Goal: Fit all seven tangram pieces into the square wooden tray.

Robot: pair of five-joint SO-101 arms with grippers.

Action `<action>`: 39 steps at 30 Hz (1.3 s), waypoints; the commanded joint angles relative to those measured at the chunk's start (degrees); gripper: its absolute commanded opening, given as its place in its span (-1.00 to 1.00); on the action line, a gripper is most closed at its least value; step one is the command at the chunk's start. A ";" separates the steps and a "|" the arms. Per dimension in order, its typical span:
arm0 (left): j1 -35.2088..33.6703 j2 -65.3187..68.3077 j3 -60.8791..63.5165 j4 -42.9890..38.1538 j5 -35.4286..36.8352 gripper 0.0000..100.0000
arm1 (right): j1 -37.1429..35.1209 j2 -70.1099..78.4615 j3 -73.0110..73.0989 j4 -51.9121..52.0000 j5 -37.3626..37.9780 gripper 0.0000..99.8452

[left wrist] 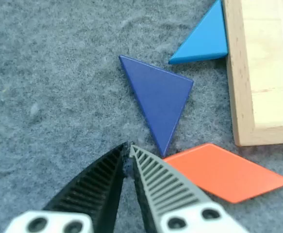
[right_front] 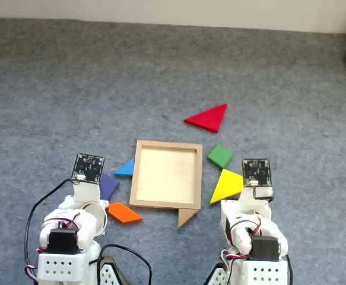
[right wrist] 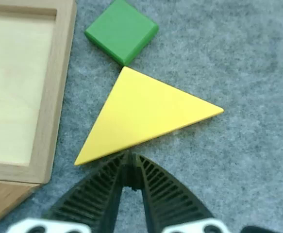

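A: Our left pincer is closed tight with nothing in it. Just ahead of its tips the navy triangle lies on the desk, its near tip about touching the orange piece beside it.
B: Our right pincer is closed and empty too, its tips almost at the long edge of the yellow triangle.
A: If we push forward like this, we'd likely shove pieces rather than grip them. We should open up first.
B: Agreed. They lie flat, so fingers could skid over the top. Lifting navy may also drag orange along.
A: Further ahead, the blue triangle sits against the tray, which holds nothing yet. A knock there could shift it.
B: Beyond yellow sits the green square. The red triangle lies farthest off, a long reach for us.
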 commanded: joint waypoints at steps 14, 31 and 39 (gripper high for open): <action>0.92 -1.36 1.19 0.18 0.26 -0.99 | 0.40 -0.66 8.84 0.31 -0.53 -0.99; 0.92 -1.36 1.19 0.18 0.26 -0.99 | 4.97 -0.57 -10.68 1.89 -0.26 -0.99; 0.92 -1.36 1.19 0.18 0.26 -0.99 | 4.97 7.52 -25.10 2.24 -0.26 -0.99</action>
